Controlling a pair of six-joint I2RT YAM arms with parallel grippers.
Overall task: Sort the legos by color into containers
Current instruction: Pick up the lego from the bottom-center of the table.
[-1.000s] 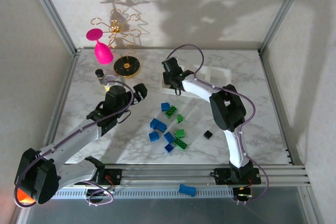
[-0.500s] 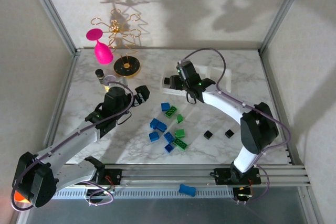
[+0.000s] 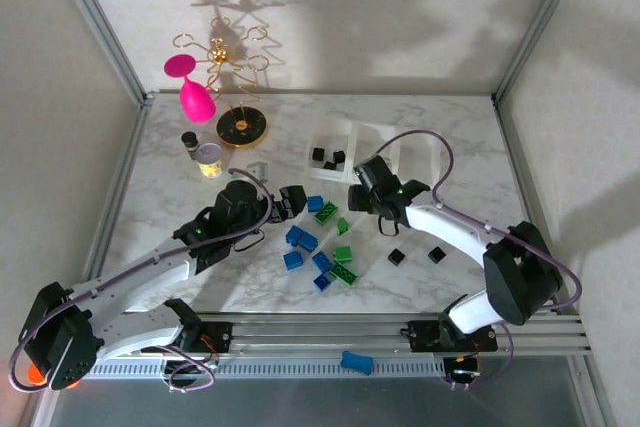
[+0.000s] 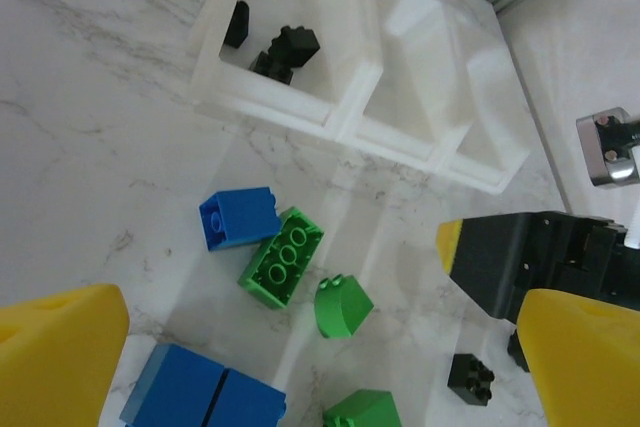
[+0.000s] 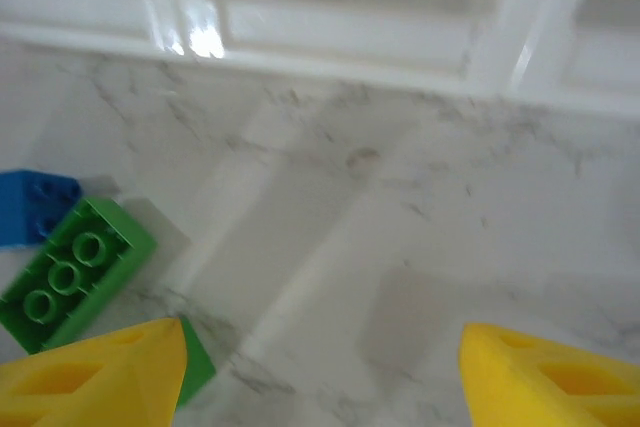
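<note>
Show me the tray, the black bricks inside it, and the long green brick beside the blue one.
tray (image 4: 280,107): left wrist view, near wall of its left compartment.
black bricks (image 4: 295,44): left wrist view, top of the rightmost brick.
long green brick (image 4: 282,257): left wrist view, middle of its upper face.

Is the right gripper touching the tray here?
Apart. The right wrist view shows bare table between the right gripper and the tray wall.

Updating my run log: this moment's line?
left gripper open | right gripper open, empty | black legos in containers' left compartment | other legos loose on table
</note>
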